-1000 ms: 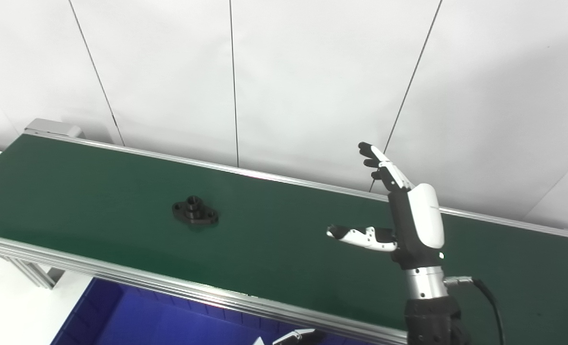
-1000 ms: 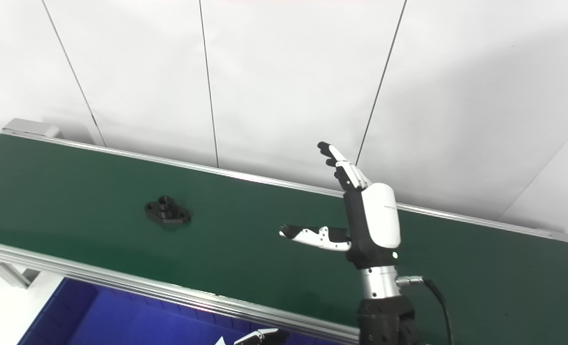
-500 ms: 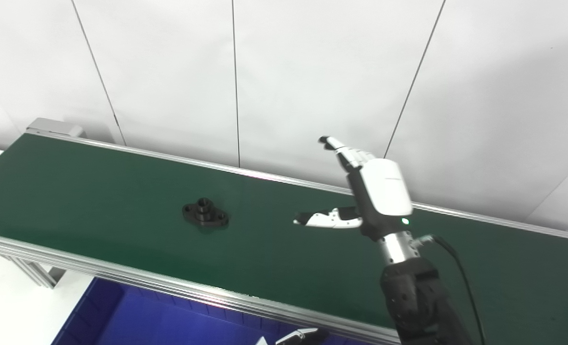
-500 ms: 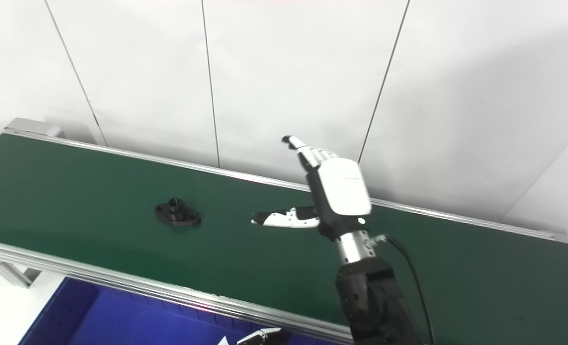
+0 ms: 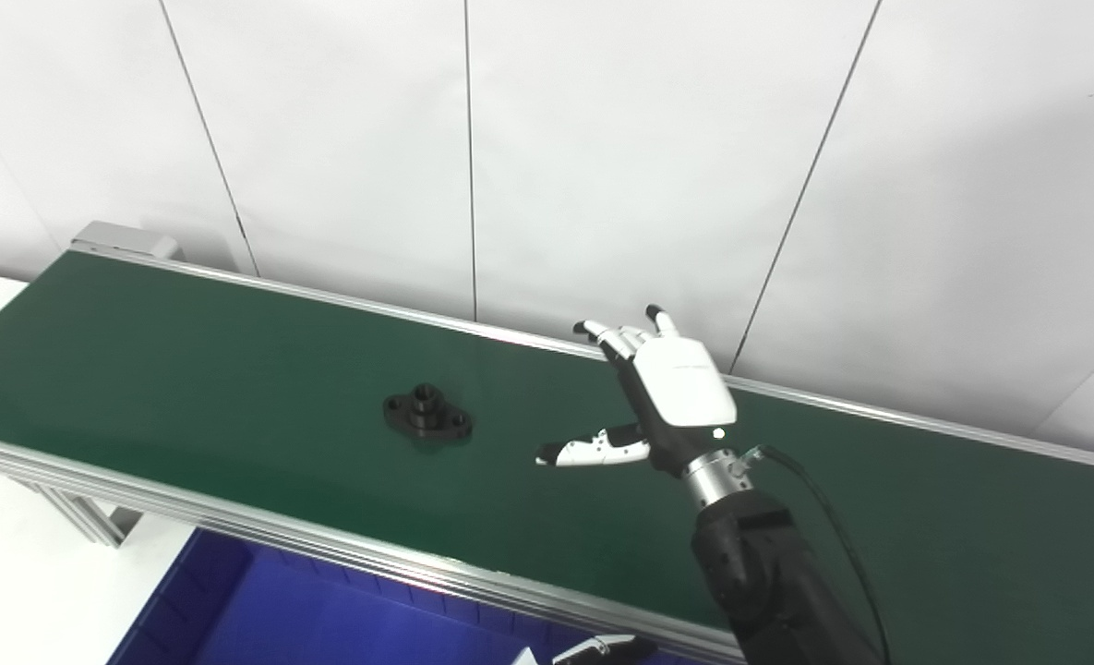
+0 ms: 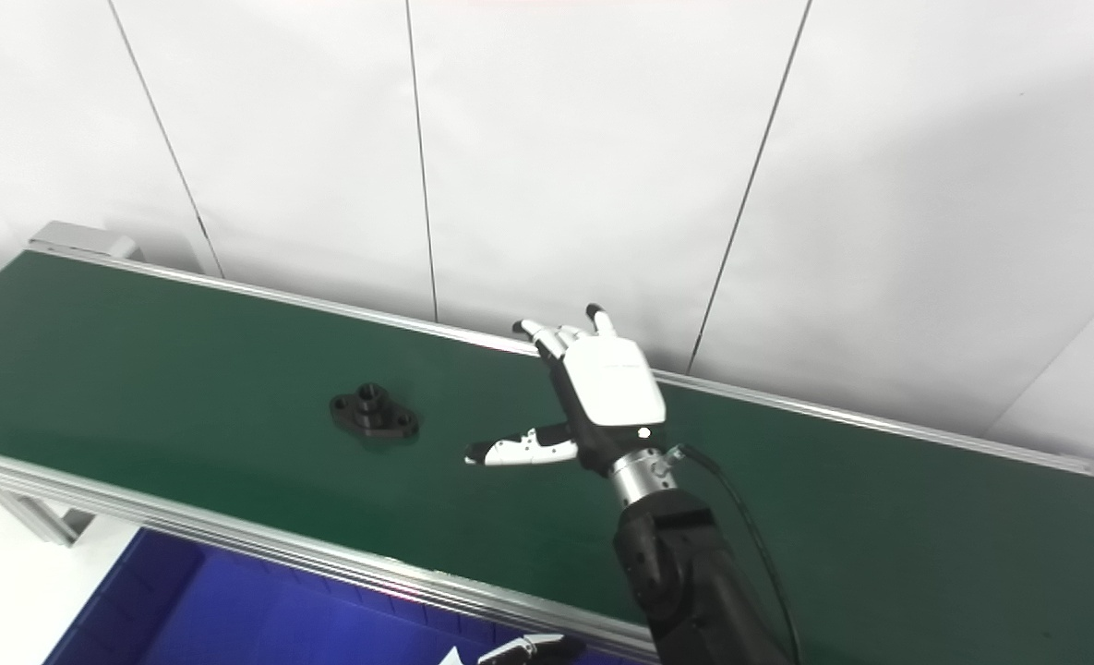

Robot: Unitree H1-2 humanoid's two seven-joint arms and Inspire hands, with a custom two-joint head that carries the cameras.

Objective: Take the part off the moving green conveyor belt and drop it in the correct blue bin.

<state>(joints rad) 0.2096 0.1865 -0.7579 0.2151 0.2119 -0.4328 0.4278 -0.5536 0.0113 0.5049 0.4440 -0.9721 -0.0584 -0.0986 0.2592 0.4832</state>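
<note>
Right robot hand (image 5: pixel 667 406) unclenched, fingers spread, thumb out, holding nothing, above green conveyor belt (image 5: pixel 186 369). Small black flanged metal part (image 5: pixel 426 415) flat on belt, near, off thumb side. We judge step: intercept. We advise lowering ahead of part, closing across raised hub. Left robot hand (image 5: pixel 593 651) barely visible over blue plastic bin (image 5: pixel 233 619); state unclear.

The right hand (image 5: pixel 671 402) has a glossy white back plate on a black frame, with a small lit dot at the plate's wrist end; its fingers (image 5: pixel 613 338) and thumb are white with black tips. Behind them sits a ribbed silver wrist collar, then a matte black forearm. A thin black cable loops out beside the collar and runs down along the forearm.
</note>
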